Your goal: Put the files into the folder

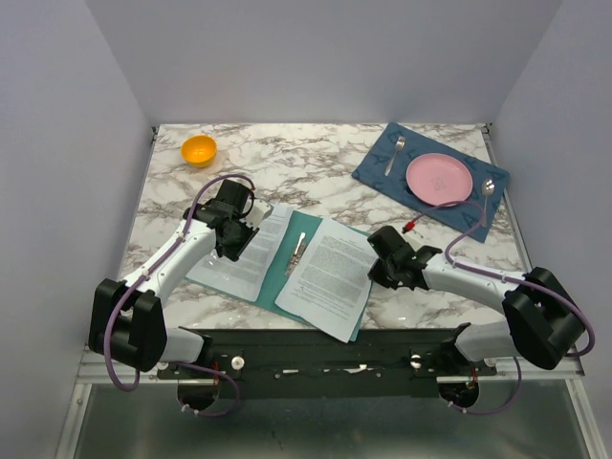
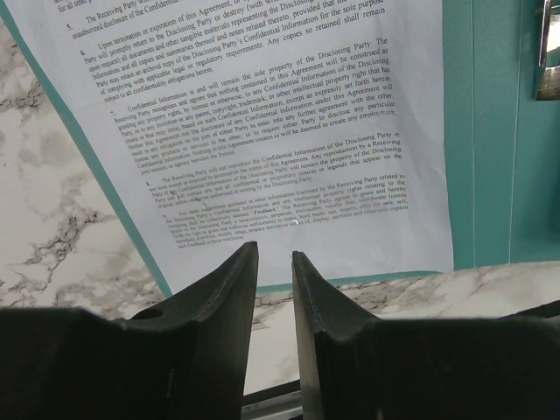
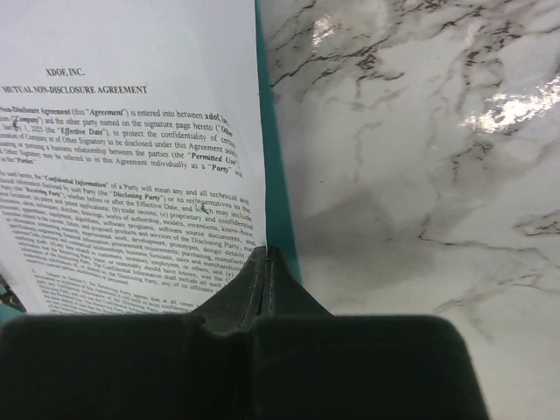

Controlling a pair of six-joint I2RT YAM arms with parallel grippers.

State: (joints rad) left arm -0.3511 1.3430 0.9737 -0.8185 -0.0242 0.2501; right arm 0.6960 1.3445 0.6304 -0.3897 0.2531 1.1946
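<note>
Plainly the files are already on the folder [image 1: 277,277], which lies open and flat at the middle of the marble table [image 1: 316,163]. One printed sheet [image 1: 251,266] covers its left half and another sheet [image 1: 330,277] its right half, with a metal clip [image 1: 299,251] on the teal strip between them. The right sheet looks skewed, its lower corner reaching toward the folder's bottom edge, so I judge the step in hand to be squaring the pages inside the cover. The left gripper [image 1: 235,245] hangs over the lower part of the left sheet. In its wrist view the jaws are partly spread with nothing between them, above the page's bottom edge and the teal border [image 2: 499,175]. The right gripper [image 1: 375,264] sits at the right sheet's outer edge, jaws pressed together, their tip just beside the paper margin and a thin teal strip [image 3: 273,201]. Whether it touches either I cannot tell. Next, the move probably calls for nudging that sheet inward, then lifting one half of the folder over without dragging the floppy paper. Legible on the right page [image 3: 122,175]: "XDOF, INC.", "MUTUAL NON-DISCLOSURE AGREEMENT", "Confidential Information", "Effective Date", "Permitted Use". On the left page [image 2: 280,131]: "Receiving Party", "Disclosing Party", "Feedback". No brand marks show on the arms.
</note>
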